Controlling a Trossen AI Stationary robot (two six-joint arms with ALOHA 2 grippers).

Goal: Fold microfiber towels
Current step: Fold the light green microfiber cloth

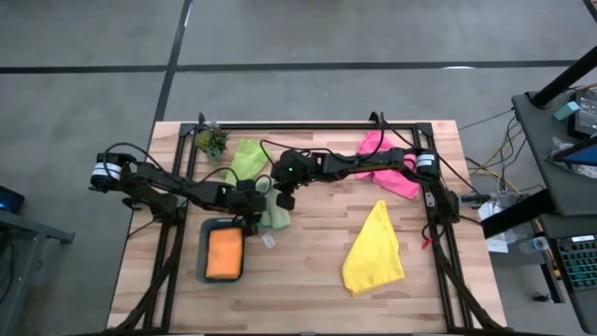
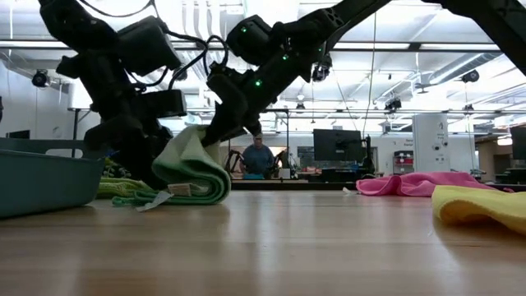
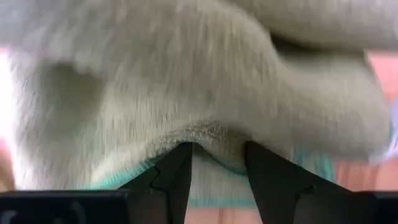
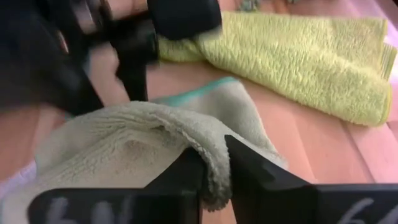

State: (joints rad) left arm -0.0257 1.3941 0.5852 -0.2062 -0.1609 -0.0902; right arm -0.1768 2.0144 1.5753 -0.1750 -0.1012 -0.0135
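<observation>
Both arms meet over the pale sage green towel [image 1: 276, 213], which lies bunched left of centre on the bench [image 1: 308, 289], just right of the teal tray [image 1: 207, 252] holding the orange towel [image 1: 225, 254]. The left end effector [image 3: 217, 165] has its fingers part open at the towel's hem; the right end effector [image 4: 214, 171] grips a fold of the same cloth. Lime green towel [image 1: 245, 159] sits above, pink towel [image 1: 387, 168] upper right, yellow towel [image 1: 375, 250] lower right.
</observation>
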